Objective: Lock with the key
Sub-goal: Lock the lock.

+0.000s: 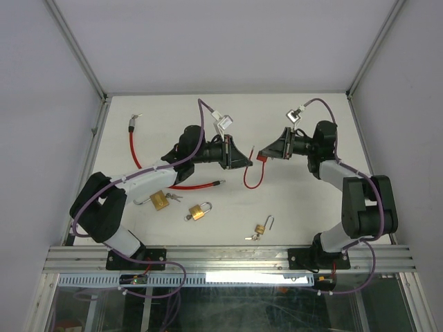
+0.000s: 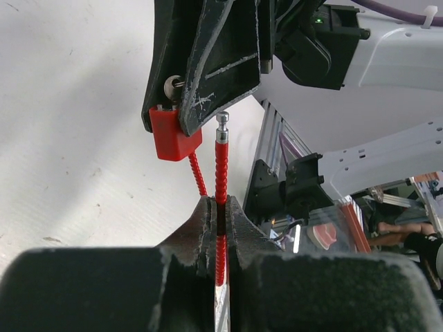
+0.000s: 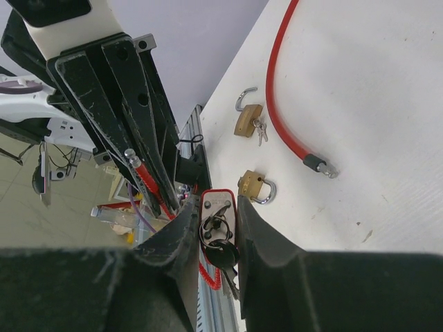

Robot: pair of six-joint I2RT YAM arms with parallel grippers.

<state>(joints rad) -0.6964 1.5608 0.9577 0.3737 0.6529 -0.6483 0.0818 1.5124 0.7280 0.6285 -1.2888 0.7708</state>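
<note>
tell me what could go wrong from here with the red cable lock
1. The metal tip of the cable sits beside the lock body, not in it; a push now would likely miss the hole.
2. The left pincer grips the cable well below that tip, so the free end may bend on contact.
3. The keys hang inside the grip of the right pincer, which could block turning them.

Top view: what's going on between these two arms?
The left gripper has its fingers shut on a red coiled cable just below its metal pin tip. The right gripper holds the cable's red block-shaped lock body, with a bunch of keys attached. The pin sits beside the body, not yet inserted. Three brass padlocks lie untouched on the white table.
</note>
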